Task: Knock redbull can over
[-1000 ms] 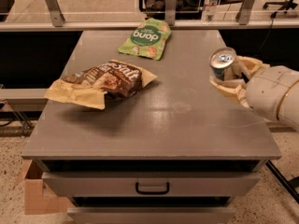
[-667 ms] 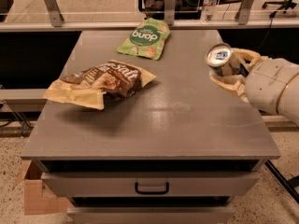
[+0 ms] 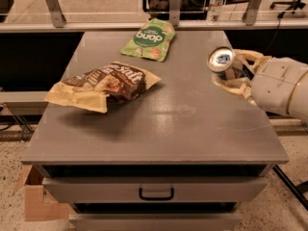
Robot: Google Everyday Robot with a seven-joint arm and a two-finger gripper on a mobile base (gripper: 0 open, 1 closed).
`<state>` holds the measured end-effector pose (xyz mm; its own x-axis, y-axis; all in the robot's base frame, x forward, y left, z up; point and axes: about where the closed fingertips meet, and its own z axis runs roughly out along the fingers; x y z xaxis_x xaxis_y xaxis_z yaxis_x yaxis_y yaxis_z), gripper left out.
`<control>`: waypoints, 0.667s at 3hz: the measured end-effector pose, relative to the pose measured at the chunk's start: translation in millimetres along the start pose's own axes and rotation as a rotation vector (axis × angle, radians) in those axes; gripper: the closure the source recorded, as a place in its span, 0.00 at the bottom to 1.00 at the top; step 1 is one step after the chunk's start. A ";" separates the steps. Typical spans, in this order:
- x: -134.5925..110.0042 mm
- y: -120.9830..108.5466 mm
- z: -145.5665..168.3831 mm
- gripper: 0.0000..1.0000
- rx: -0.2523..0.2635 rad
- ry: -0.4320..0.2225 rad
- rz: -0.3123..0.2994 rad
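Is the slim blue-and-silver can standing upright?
No, the slim blue-and-silver can tilts, top toward the camera, at the beige gripper near the table's right edge.

redbull can (image 3: 221, 60) body mostly hidden by pincer (image 3: 232, 70) at right side of surface (image 3: 168, 129), only top clear tbh. arm (image 3: 284, 88) cut off by right edge. cardboard box (image 3: 34, 202) bottom-left half tucked behind surface.

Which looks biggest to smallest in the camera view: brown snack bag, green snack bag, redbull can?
1. brown snack bag
2. green snack bag, farther back, so true size is unsure
3. redbull can, clearly smallest, at the end effector by the table's right edge
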<state>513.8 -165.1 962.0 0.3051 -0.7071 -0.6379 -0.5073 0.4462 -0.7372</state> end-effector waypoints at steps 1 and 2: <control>7.8 -6.7 15.6 1.00 -0.102 -0.078 -0.149; -2.6 0.4 42.7 1.00 -0.281 -0.208 -0.437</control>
<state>547.2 -139.7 953.8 0.6735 -0.6576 -0.3377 -0.4844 -0.0475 -0.8736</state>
